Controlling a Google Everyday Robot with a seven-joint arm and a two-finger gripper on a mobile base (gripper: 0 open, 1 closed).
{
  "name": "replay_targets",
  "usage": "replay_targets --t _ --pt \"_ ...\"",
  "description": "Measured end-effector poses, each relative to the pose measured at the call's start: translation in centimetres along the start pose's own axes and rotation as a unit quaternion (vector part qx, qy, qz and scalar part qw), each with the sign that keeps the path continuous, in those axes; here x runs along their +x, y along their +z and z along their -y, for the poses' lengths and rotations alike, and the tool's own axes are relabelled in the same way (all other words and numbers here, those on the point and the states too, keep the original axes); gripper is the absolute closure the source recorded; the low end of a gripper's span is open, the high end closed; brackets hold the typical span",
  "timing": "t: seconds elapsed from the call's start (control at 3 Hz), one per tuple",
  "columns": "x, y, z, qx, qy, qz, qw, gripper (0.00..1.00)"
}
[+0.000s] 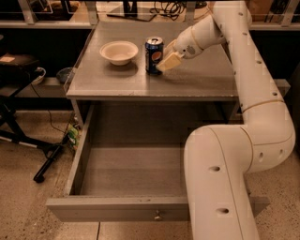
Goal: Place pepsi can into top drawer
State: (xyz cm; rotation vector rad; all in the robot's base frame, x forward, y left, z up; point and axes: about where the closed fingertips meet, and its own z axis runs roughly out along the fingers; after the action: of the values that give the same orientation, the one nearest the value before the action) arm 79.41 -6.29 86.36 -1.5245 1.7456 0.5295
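Observation:
The pepsi can stands upright on the grey table top, just right of a cream bowl. My gripper reaches in from the right and sits right against the can's right side, low over the table top. The top drawer is pulled wide open below the table, its front panel and small knob nearest the camera. My white arm rises in front of the drawer's right part and hides it.
Black stand legs and cables lie on the speckled floor to the left. A dark shelf with a small bowl sits left of the table. Cables and a dark flat object lie behind the table.

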Motion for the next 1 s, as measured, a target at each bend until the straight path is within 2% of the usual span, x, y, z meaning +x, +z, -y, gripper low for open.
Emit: replay_targets --t 0.33,0.67,1.0 --pt "0.0 0.0 0.0 0.0 0.0 0.0 1.0 1.0" --pt "0.0 0.0 0.0 0.0 0.0 0.0 1.0 1.0" --pt "-1.6 0.2 -1.1 -0.02 -0.029 0.013 0.9993 1.0"
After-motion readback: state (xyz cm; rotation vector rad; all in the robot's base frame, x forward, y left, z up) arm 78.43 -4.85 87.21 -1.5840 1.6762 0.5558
